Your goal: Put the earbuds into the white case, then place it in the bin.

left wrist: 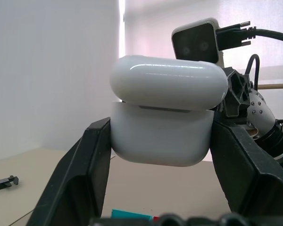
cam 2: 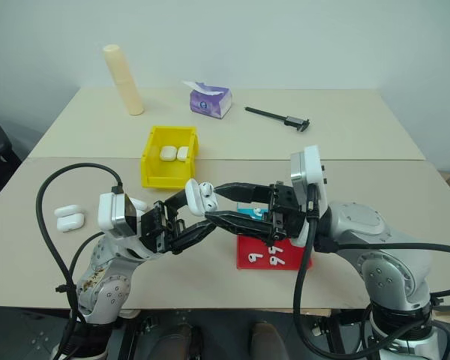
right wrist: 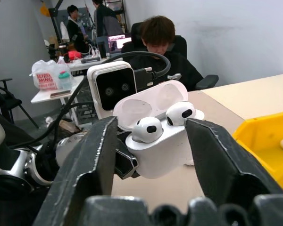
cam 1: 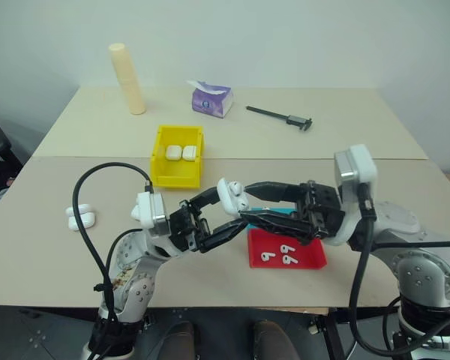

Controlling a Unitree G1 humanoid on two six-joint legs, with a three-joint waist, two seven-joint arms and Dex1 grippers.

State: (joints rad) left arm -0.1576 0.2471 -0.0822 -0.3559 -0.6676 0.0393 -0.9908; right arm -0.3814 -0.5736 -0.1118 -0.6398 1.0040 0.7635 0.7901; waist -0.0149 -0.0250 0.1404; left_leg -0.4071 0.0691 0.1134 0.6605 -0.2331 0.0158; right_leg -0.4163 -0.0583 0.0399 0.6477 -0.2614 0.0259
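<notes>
- Pale beige counter against a plain white wall carries the yellow bin [cam 1: 178, 156] near its middle, with two closed cases lying inside it.
- Left pincer [cam 1: 223, 212] is clenched on the white case [cam 1: 232, 196], held in the air above the counter, just left of the red tray [cam 1: 286, 248] that has spare buds lying loose.
- Both earbuds [right wrist: 164, 121] sit seated in their wells, heads up; the lid stands flipped open.
- Right pincer [cam 1: 245, 201] is released, its black fingers [right wrist: 89, 160] straddling the case without pinching it.
- Judged step: shutting the lid. Press it from behind its hinge, gently, while the left grip stays firm.
- Case's long axis runs roughly upright, its open mouth tilted toward the right arm.
</notes>
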